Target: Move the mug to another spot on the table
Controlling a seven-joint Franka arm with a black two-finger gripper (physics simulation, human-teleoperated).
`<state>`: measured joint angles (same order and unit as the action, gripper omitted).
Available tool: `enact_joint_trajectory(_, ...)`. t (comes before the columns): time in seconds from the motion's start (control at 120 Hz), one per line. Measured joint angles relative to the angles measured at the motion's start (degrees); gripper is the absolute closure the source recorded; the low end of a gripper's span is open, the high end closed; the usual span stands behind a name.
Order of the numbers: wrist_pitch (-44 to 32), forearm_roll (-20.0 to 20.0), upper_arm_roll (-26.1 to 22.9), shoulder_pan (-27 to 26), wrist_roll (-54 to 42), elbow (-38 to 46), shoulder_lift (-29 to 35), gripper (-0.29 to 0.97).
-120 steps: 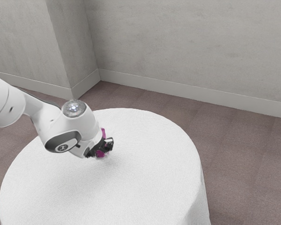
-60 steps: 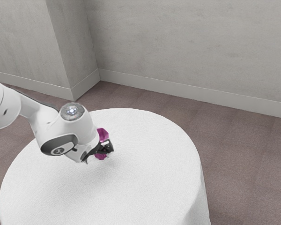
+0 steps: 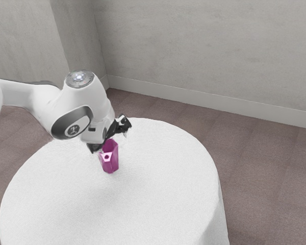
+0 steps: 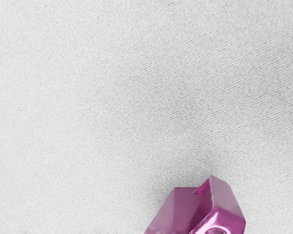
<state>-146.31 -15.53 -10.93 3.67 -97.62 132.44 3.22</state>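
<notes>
Gripper (image 3: 108, 138): hangs just above the mug's rim, at the mug's 12 o'clock in the exterior view. I cannot tell whether it is open or closed, nor whether it touches the mug.
Mug (image 3: 109, 158): magenta and faceted, standing upright on the worktop with its mouth up and a small shadow at its base. It sits at 12 o'clock from the worktop's middle, well in from the edge.
Mug from the wrist (image 4: 195, 212): close under the gripper, seen from above at a slant. Glossy pink faces show, along with a looped part with a hole that looks like the handle.
Worktop (image 3: 158, 194): round, covered by a white cloth that drapes over the side at 3 to 5 o'clock. In the wrist view its cloth (image 4: 112, 97) is a fine ribbed weave, with a faint shadow beside the mug.
Arm (image 3: 71, 109): white, coming in from 9 o'clock in the exterior view. A grey-capped joint is on top, and the wrist bends down toward the mug.
Floor (image 3: 255, 153): brownish carpet around the worktop.
Wall (image 3: 204, 46): pale grey plaster at 12 o'clock with a light skirting (image 3: 209, 101) along its foot. A corner stands out at 11 o'clock.
</notes>
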Motion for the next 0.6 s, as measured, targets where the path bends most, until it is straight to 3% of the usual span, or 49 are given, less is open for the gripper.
enact_joint_trajectory(0.1,9.8,11.1,0.3,0.7,1.5,-6.7,-1.3,0.00)
enact_joint_trajectory(0.2,19.7,16.4,0.6,2.0,4.7,-13.5,-2.6,0.00)
enact_joint_trajectory(0.392,34.3,17.8,2.3,3.2,13.3,-23.9,-3.3,0.00)
enact_joint_trajectory(0.6,42.3,17.6,3.2,5.2,20.5,-28.7,-3.3,0.00)
